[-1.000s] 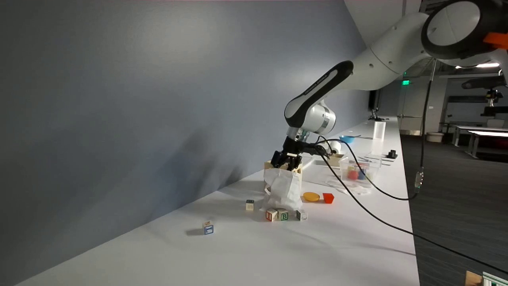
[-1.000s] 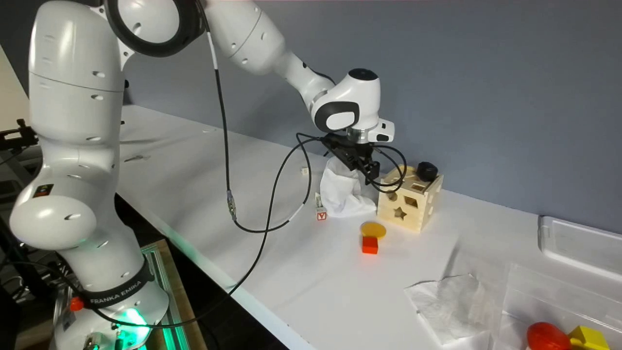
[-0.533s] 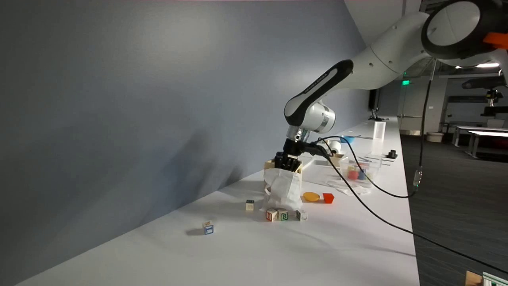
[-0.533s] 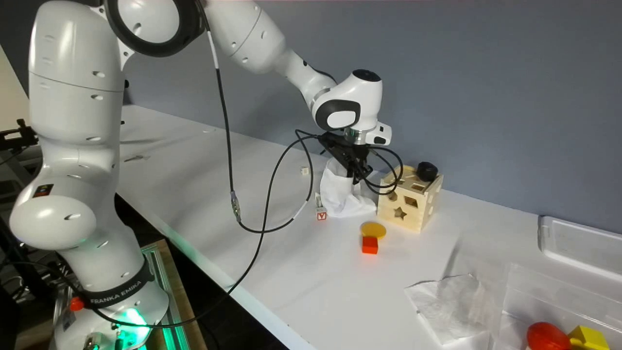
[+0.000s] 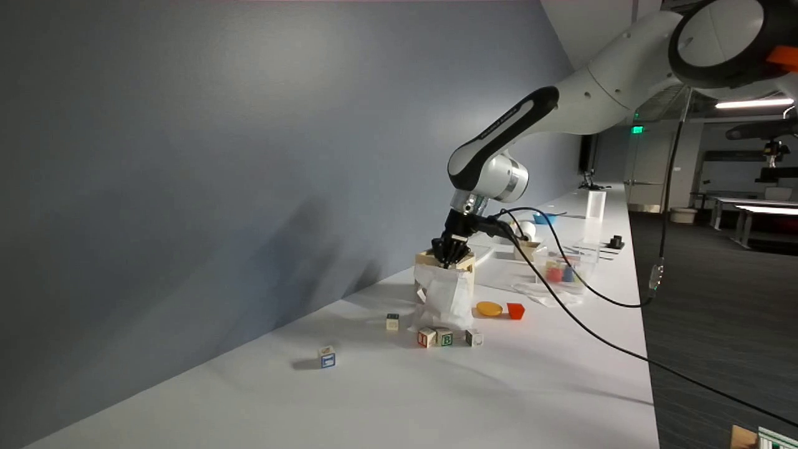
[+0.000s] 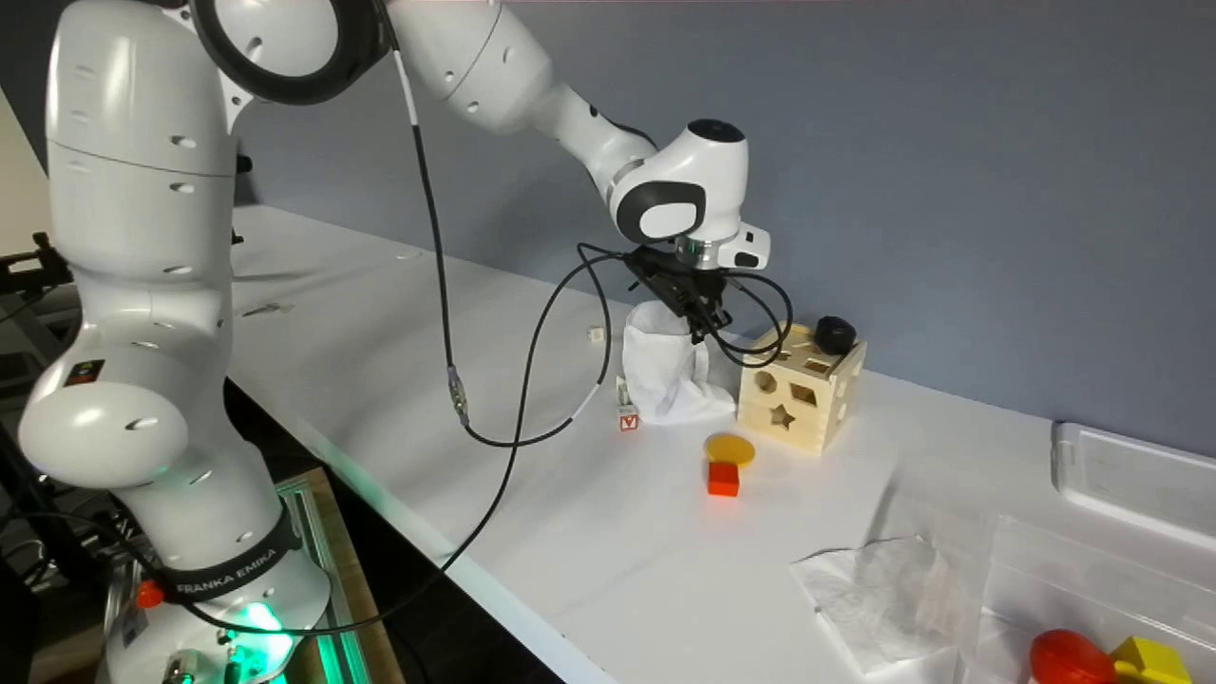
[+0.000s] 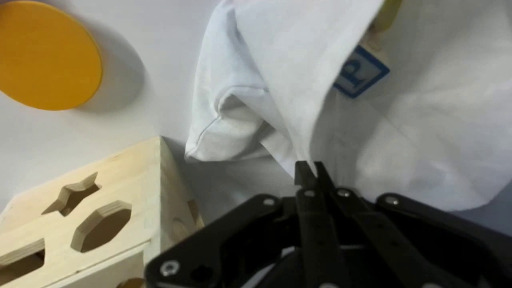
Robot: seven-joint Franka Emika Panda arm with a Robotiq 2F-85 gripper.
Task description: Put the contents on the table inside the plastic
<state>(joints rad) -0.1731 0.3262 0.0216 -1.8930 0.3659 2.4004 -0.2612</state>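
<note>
The plastic, a thin whitish bag [image 5: 444,300] [image 6: 657,378] [image 7: 424,132], stands on the white table [image 5: 386,399]. My gripper [image 5: 446,264] [image 6: 699,334] [image 7: 313,170] is at its top, shut on a fold of its rim in the wrist view. Through the bag's mouth show a blue-lettered cube [image 7: 360,73] and part of a yellow piece [image 7: 387,16]. Of the contents on the table, several letter cubes lie near the bag, among them a green-lettered cube [image 5: 444,337] and a blue-lettered cube [image 5: 327,357] farther off. An orange disc [image 6: 730,448] touches a red piece [image 6: 723,480].
A wooden shape-sorter box [image 6: 793,404] [image 7: 156,216] stands close beside the bag, with a black object [image 6: 835,334] on top. A crumpled translucent sheet [image 6: 879,598], a clear bin [image 6: 1035,560] and a pale lid [image 6: 1130,475] lie farther along. The grey wall [image 5: 280,125] runs behind.
My gripper shifted slightly across the bag's top, closed on its rim, and has now risen a little. The rim has lifted and pulled up with it. The cubes, disc and red piece stayed put.
</note>
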